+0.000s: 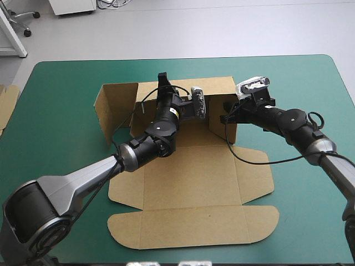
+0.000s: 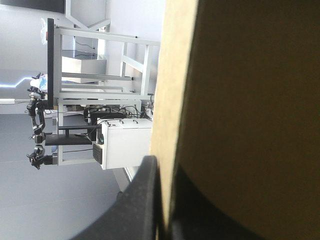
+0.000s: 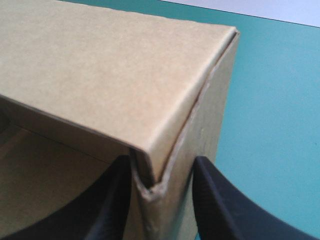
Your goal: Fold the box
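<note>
Since everything sits in plain sight from the high view, the count is easy: one brown box (image 1: 188, 183), two grippers, and one spare edge of board (image 1: 6, 102) poking in at the table's left edge.

Going left to right, there's a wide bare stretch of teal-green cover (image 1: 55, 166) and then the box in the middle of the table. Its base and lid panels lie flat toward the near edge, and three walls stand up at the far end. The left wall is swung outward and free.

The left gripper (image 1: 163, 80) is up at the back wall's top edge. In its wrist view the gripper (image 2: 165, 190) has its black fingers pinched onto the box (image 2: 250, 100), one either side of the sheet.

The right gripper (image 1: 228, 113) is at the right wall's corner. Up close, that gripper (image 3: 160, 200) is closing over the folded corner of the box (image 3: 100, 75), with one finger inside and one outside.

Right of that the cover (image 3: 270, 100) is bare out to the table's edge. The lid's rounded flap lies close to the near edge.
</note>
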